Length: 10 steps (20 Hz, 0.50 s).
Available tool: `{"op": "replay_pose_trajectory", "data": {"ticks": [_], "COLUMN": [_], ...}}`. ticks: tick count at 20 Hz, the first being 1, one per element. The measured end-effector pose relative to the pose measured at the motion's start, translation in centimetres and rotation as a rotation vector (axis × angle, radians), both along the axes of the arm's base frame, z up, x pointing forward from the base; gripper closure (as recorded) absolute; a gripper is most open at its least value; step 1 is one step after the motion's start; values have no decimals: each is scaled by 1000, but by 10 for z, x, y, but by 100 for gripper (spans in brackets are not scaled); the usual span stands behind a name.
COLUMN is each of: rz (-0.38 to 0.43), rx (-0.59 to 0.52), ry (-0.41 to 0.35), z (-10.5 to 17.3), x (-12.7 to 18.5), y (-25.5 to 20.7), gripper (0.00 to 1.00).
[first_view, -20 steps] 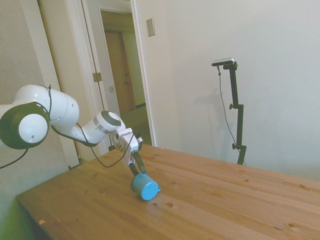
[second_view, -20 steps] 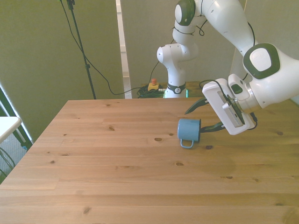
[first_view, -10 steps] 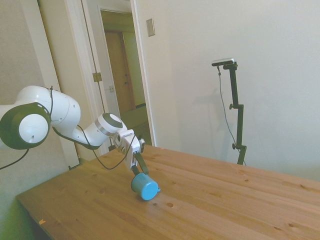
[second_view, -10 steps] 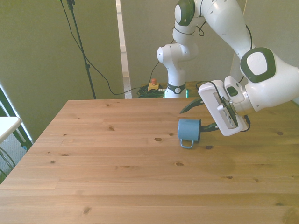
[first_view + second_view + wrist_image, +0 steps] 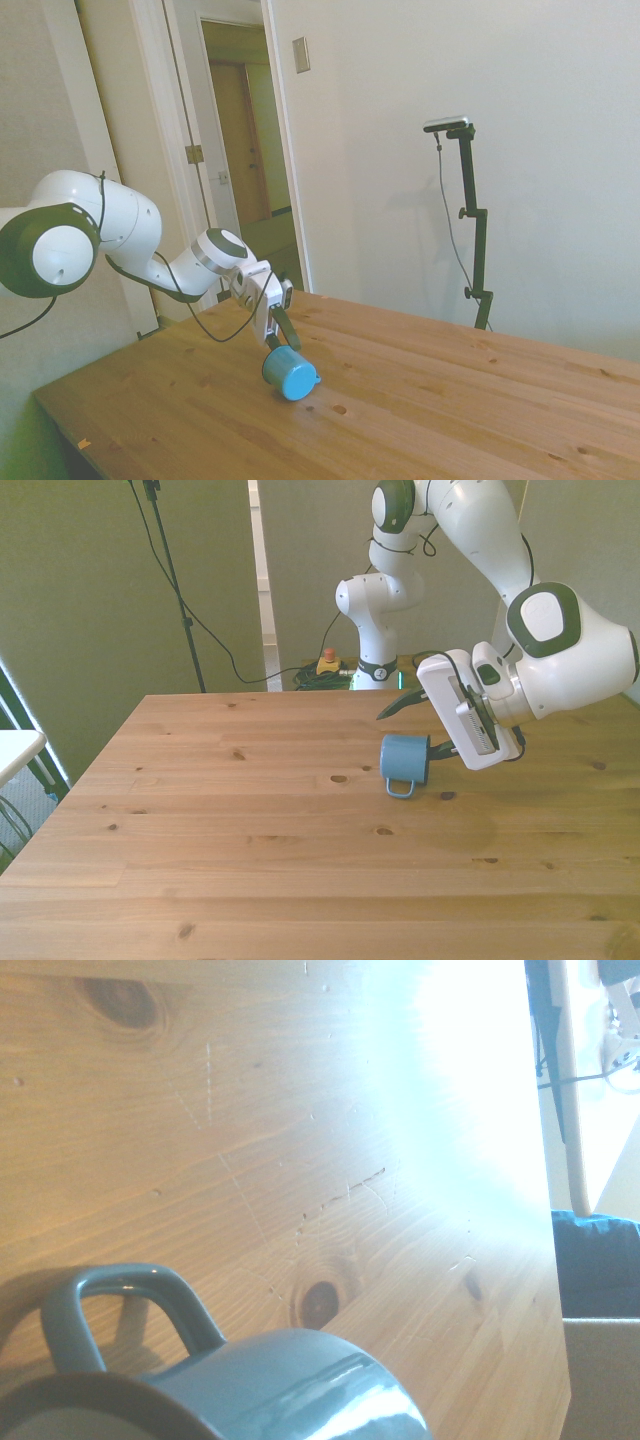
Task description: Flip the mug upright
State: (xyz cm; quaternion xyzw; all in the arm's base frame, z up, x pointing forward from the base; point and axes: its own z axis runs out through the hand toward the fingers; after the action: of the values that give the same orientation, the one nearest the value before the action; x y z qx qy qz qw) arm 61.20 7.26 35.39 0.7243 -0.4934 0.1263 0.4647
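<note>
One mug (image 5: 405, 761) lies on its side on the tabletop (image 5: 250, 850), toward the front view's right and nearer the far edge than the near one. In that view its closed base faces the front view's left, its mouth faces the front view's right toward the tool (image 5: 413, 726), and its small handle (image 5: 400, 787) points at the camera, lying low against the wood. The tool stands just beside the mug's mouth end with its two dark fingers spread apart: one finger (image 5: 392, 707) juts above and behind the mug, clear of it, the other sits low at the rim, and whether that one touches the rim cannot be told. Nothing is gripped. The side view shows the mug (image 5: 290, 373) with its round base turned to the camera and the tool (image 5: 280, 335) slanting down onto it from above and behind, the fingers overlapping so their gap is hidden there. The wrist view, from close by, shows the mug's (image 5: 270, 1390) glossy wall, darker rim and looped handle (image 5: 120, 1310) over bare knotted wood, with strong glare washing out part of the tabletop (image 5: 250, 1140).
</note>
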Motion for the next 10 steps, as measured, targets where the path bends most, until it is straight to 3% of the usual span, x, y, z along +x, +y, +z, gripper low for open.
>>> {"op": "replay_pose_trajectory", "data": {"ticks": [10], "rz": [0], "rx": [-7], "ry": [21], "z": [-7], "x": [-6], "y": [-1], "gripper": [100]}}
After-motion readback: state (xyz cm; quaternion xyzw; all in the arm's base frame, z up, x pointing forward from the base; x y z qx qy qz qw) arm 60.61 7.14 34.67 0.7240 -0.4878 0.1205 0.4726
